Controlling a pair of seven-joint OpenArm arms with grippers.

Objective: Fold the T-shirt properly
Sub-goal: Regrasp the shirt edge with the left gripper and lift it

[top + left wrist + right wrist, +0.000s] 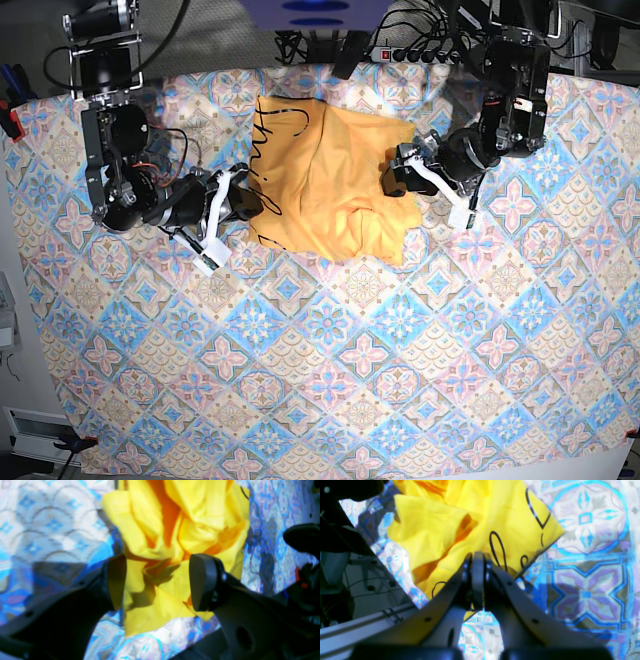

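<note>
The yellow-orange T-shirt (335, 180) lies bunched on the patterned cloth at the back centre, with black lettering (268, 165) along its left side. My left gripper (400, 182) is at the shirt's right edge. In the left wrist view the left gripper (157, 582) stands open, above the crumpled T-shirt (175, 517), with nothing between its fingers (202, 582). My right gripper (243, 205) is at the shirt's left edge. The right wrist view shows the right gripper (477, 555) shut, its tips against the lettered T-shirt (432, 530). Whether fabric is pinched there is hidden.
The blue-pink tile-patterned cloth (330, 350) covers the table. A power strip and cables (410, 52) lie beyond its far edge. A metal rail (357, 625) runs past the table's side in the right wrist view. The other arm (302, 537) shows dark at the left wrist view's right.
</note>
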